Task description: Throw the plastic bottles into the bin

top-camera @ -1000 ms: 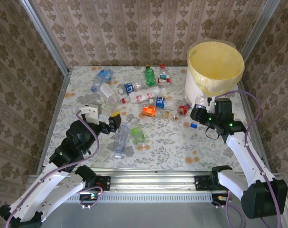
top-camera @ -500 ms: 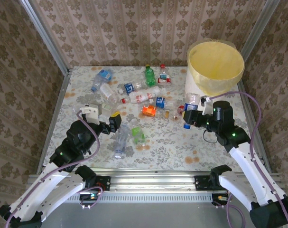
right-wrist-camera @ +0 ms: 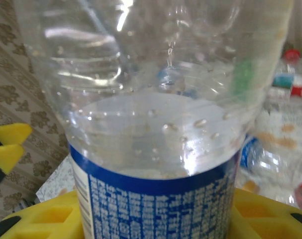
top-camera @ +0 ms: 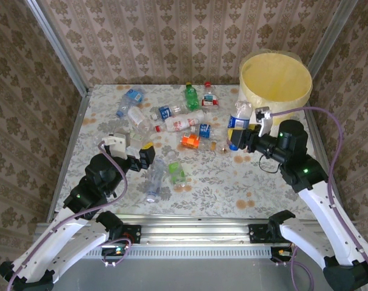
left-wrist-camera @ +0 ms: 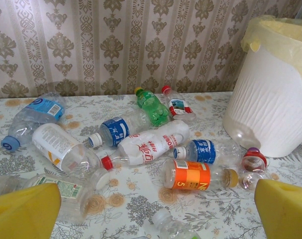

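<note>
The plastic bottles (top-camera: 165, 112) lie scattered over the floral surface (top-camera: 220, 182), most of them in a loose cluster from the middle toward the back. Among them are a green bottle (top-camera: 191, 97), an orange-labelled bottle (top-camera: 190, 141) and a white-labelled bottle (top-camera: 180, 123) with a red cap.

1 clear blue-labelled bottle (top-camera: 237, 119) is off the surface. The right jaws are closed partway on its labelled body, with the yellow pads pressing either side of the label. It is held roughly upside down, just beside the left wall of the bin (top-camera: 305, 91).

The bin stands at the back right corner, its yellow liner folded over the rim.

The left jaws are spread wide and hold nothing, above the near-left part of the surface, with 2 clear bottles (top-camera: 154, 179) lying just beside them.
</note>
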### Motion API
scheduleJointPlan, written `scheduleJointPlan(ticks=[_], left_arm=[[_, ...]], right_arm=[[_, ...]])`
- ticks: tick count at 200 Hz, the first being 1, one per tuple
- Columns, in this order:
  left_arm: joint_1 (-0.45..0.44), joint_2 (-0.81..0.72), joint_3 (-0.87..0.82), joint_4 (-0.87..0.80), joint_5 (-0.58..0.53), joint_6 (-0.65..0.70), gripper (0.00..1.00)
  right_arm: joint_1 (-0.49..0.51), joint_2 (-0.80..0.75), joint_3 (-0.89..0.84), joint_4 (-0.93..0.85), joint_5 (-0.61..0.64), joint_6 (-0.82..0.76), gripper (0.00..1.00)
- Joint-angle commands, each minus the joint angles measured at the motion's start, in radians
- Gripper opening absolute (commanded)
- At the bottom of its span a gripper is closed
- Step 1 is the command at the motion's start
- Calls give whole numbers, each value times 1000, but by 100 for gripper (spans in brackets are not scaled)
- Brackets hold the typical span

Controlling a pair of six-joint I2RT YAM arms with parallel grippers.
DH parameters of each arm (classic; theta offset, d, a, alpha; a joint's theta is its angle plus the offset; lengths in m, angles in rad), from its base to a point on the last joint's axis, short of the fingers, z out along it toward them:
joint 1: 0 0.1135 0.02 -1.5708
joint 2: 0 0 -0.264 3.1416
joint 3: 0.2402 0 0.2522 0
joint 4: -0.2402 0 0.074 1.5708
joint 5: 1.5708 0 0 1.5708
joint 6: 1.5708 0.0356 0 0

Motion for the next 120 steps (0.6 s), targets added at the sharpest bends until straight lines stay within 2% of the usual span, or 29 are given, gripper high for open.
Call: scheduleJointPlan(ticks=[1, 41, 120], left_arm=[[7, -17, -17, 5, -18, 10, 100], [6, -25, -20, -1, -20, 11, 100], [8, -35, -26, -5, -27, 21, 100]], right_arm=[[6, 6, 78, 91, -22, -51, 36], [7, 14, 175, 162, 25, -135, 36], [7, 6, 215, 343, 285, -335, 36]])
